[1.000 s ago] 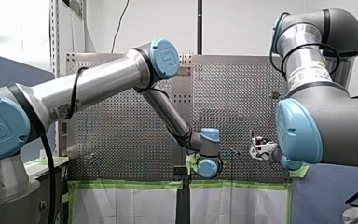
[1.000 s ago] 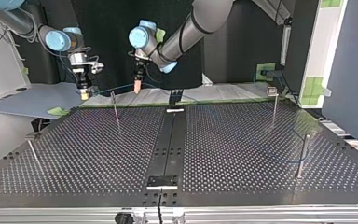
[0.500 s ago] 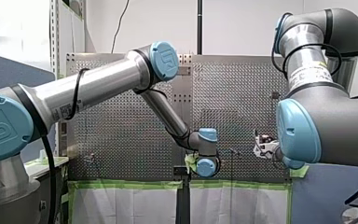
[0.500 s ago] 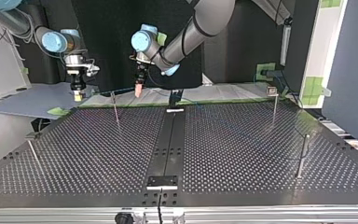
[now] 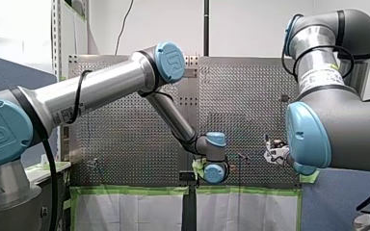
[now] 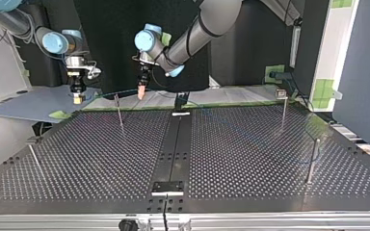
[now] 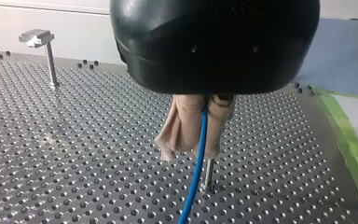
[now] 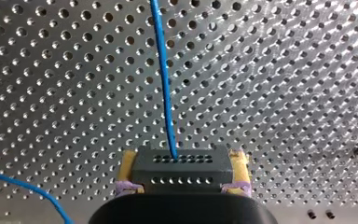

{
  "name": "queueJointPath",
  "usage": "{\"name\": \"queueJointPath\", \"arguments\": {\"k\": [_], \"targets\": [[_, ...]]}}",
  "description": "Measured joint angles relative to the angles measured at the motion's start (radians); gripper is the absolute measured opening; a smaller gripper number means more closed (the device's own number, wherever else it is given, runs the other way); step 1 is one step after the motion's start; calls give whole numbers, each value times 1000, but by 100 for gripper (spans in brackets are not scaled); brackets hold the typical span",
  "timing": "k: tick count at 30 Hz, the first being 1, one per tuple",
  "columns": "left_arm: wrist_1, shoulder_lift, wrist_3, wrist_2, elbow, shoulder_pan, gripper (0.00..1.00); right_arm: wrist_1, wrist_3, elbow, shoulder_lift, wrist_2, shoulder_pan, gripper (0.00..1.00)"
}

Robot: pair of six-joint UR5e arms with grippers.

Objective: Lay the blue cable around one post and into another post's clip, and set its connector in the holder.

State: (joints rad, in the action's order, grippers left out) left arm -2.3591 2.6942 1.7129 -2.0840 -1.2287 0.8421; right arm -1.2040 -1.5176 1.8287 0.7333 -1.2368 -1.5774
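Note:
A thin blue cable (image 6: 110, 92) hangs taut between my two grippers above the table's far edge in the top view. My right gripper (image 6: 78, 98), at that view's left, is shut on the black connector (image 8: 182, 169) between its yellow pads (image 8: 128, 163). The cable (image 8: 164, 79) leaves the connector's face and runs away over the perforated plate. My left gripper (image 6: 140, 94) pinches the blue cable (image 7: 199, 140) between beige pads (image 7: 182, 126), just above a short post (image 7: 208, 175). A faint stretch of cable trails across the plate toward a post (image 6: 312, 161) at the top view's right.
Thin posts rise from the perforated table (image 6: 231, 159): one (image 6: 120, 111) near my left gripper, a clip-topped one (image 6: 283, 105) at the far right, another (image 6: 33, 155) at the near left. A clip-topped post (image 7: 48, 53) stands beyond my left gripper. A small metal block (image 6: 168, 187) sits mid-front.
My right gripper has drifted with the connector toward the top view's left at about the same height. My left gripper has stayed almost in place, still on the cable.

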Motion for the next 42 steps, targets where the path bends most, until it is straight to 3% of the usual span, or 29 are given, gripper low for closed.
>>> {"name": "queueJointPath", "arguments": {"k": [7,14,20,42], "targets": [[0,0,1,1,0,0,2,-20,-7,1,-41,-8,16,0],[0,0,-1,3,0,-1,2,-26,-52,-14,-55,-7,47,0],[4,3,-3,6,1,-4,2,-33,-76,-21,-57,-7,65,0],[10,24,-5,8,5,12,2,-31,-69,-22,-64,-2,65,0]]}}
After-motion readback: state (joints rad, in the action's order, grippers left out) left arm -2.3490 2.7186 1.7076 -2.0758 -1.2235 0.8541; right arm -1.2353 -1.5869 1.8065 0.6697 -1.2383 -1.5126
